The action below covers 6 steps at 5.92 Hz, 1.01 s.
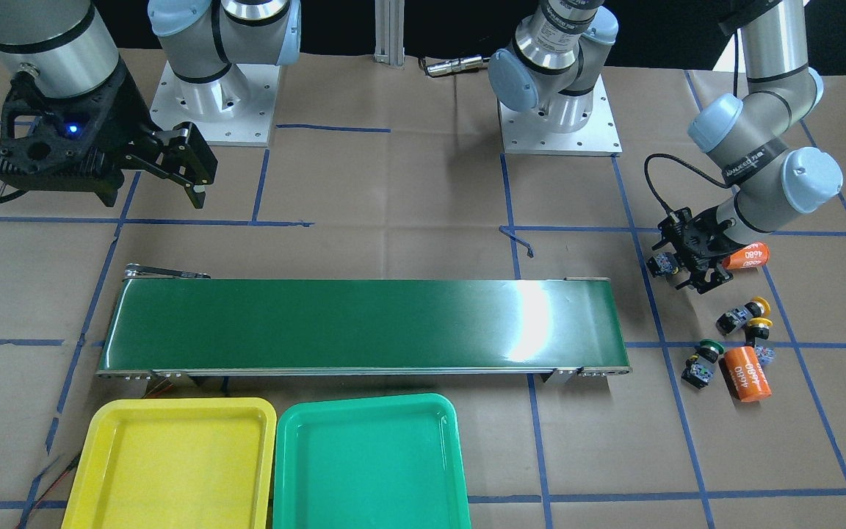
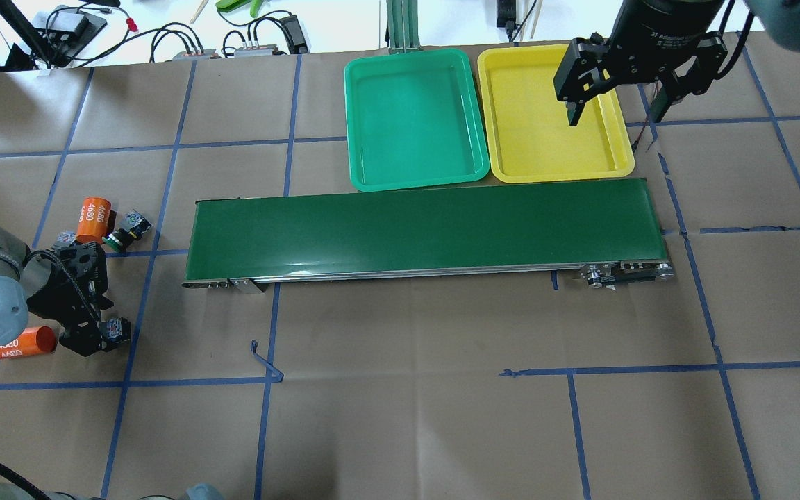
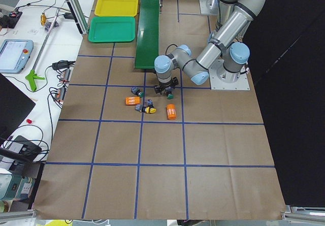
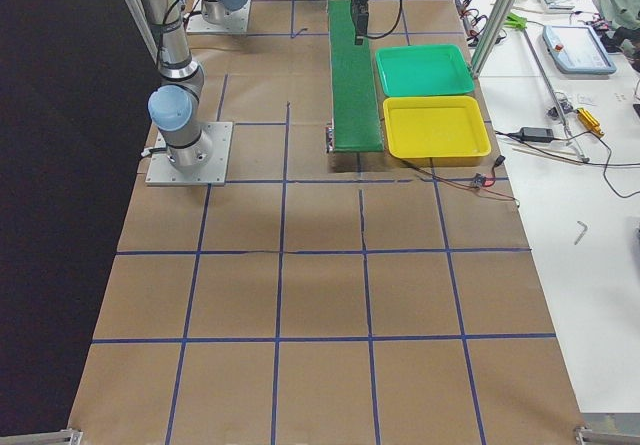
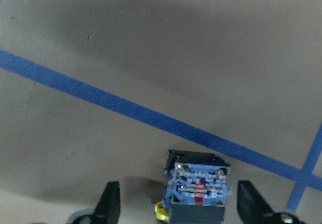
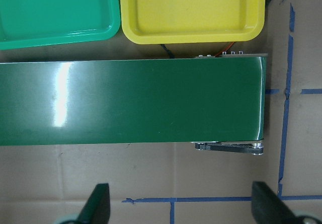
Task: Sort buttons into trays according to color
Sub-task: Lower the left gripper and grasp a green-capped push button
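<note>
My left gripper (image 1: 676,268) is low over the table, open, with its fingers (image 5: 110,206) on either side of a button (image 5: 197,188) with a blue-grey body, and with gaps on both sides. That button also shows in the overhead view (image 2: 119,328); its cap is hidden. A green-capped button (image 1: 702,361) and two yellow-capped buttons (image 1: 739,314) (image 1: 757,329) lie close by. My right gripper (image 2: 614,104) is open and empty, high above the conveyor's far end. The yellow tray (image 1: 173,408) and the green tray (image 1: 364,402) stand side by side, both empty.
A long dark-green conveyor belt (image 1: 364,323) runs between the arms and the trays. Two orange cylinders marked 4680 (image 1: 746,373) (image 1: 747,256) lie among the buttons, one right beside my left gripper. Blue tape lines cross the brown paper table cover.
</note>
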Motion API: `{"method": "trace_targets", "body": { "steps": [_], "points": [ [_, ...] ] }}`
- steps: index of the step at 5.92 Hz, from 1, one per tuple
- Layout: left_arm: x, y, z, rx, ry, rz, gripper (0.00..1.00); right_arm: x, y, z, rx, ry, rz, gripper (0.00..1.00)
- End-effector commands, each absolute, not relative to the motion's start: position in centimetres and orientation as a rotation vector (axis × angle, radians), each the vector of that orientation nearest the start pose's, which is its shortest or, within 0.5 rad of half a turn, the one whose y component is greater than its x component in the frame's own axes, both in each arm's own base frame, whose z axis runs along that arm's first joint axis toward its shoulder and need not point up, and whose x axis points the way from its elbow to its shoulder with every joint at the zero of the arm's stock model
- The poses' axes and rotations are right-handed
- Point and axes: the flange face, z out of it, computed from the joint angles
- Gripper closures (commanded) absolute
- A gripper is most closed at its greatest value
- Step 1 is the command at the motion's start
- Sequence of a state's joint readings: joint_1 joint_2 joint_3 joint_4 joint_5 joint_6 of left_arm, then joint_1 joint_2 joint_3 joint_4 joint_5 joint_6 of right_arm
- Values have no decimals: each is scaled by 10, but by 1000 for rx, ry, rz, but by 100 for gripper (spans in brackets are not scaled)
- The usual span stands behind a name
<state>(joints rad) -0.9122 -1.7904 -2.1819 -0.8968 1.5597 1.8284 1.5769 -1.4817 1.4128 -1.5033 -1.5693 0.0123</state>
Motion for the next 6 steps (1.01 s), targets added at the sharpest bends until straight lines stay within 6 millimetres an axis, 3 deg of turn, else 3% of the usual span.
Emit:
{"method": "trace_targets", "body": {
  "steps": [1, 2, 4, 5, 6],
  "points": [
    [166, -434, 183, 1799, 2698, 37, 99, 137, -528, 513, 10, 3140, -2, 0],
    [166, -437, 195, 1795, 2670, 12, 100, 137, -529, 513, 10, 3140, 0, 0],
    [146, -442, 233, 1794, 2603, -58, 100, 137, -529, 513, 10, 3140, 0, 0],
    [124, -458, 257, 1873, 2560, -66, 100, 137, -528, 513, 10, 3140, -2, 0],
    [90, -495, 293, 2018, 2484, -54, 100, 137, -529, 513, 10, 3140, 0, 0]
  ]
}}
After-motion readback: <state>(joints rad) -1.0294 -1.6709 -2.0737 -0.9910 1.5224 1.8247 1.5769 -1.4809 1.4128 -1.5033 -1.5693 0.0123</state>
